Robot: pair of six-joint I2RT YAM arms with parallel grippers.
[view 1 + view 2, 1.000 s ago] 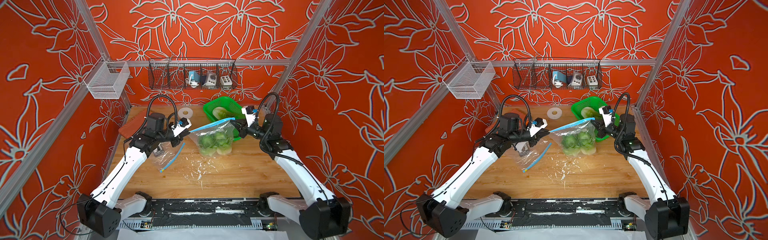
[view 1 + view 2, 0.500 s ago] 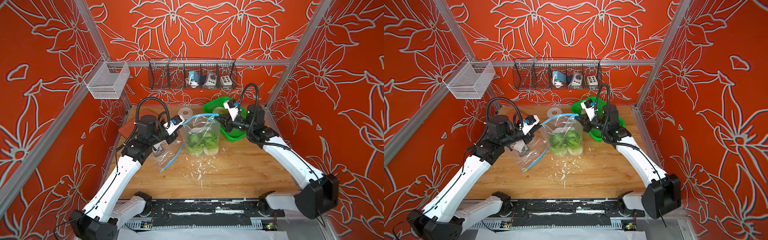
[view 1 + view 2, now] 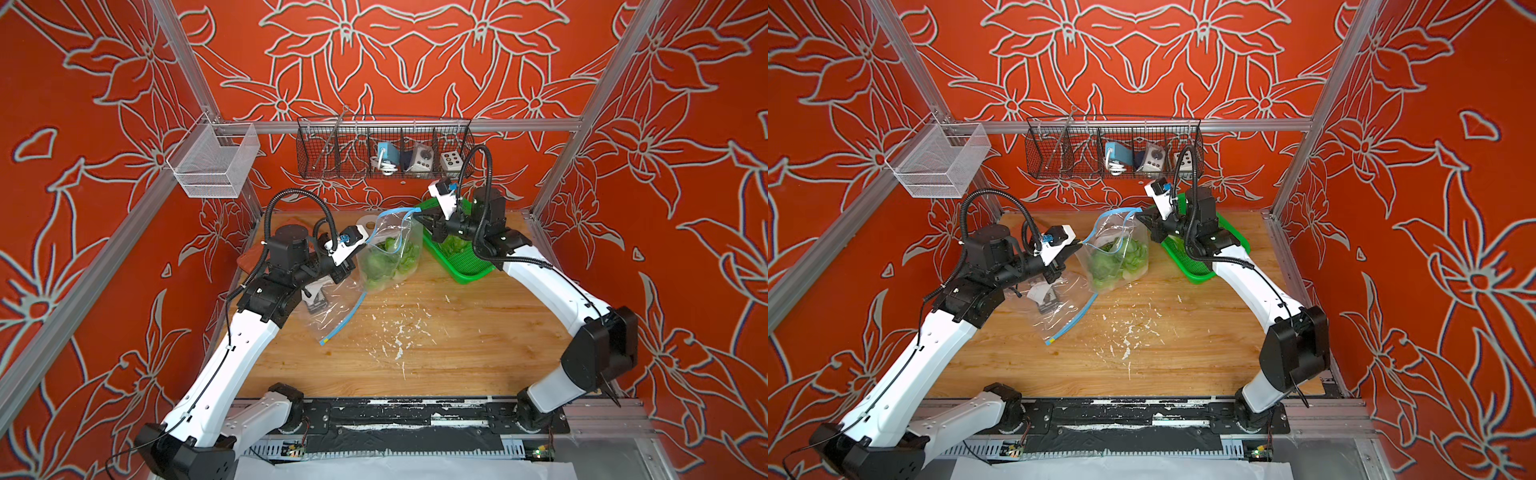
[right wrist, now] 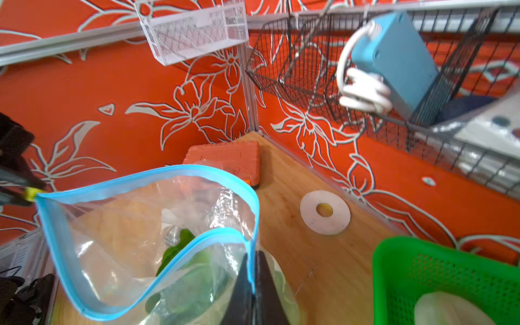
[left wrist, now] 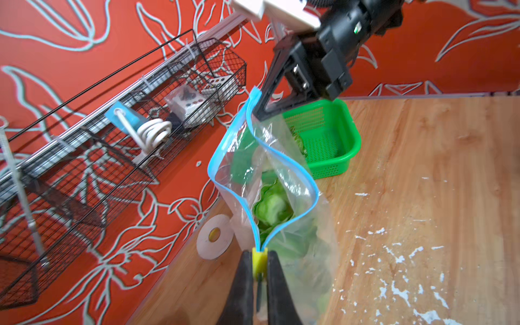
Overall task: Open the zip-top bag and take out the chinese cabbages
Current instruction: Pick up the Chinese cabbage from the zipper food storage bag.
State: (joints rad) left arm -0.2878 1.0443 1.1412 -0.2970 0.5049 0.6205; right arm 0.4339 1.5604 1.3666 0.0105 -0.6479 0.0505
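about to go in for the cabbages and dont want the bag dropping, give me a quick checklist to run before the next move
1. mouth of the zip-top bag open: ok, its blue rim gapes wide.
2. left end effector shut on the yellow slider: ok.
3. right end effector pinching the rim's opposite end: ok.
4. chinese cabbages inside, visible through the mouth: ok; how many, cannot tell.
5. a free end effector to reach in: not ok, both hold the bag.
6. green basket close beside the bag, a cabbage still in it: ok.
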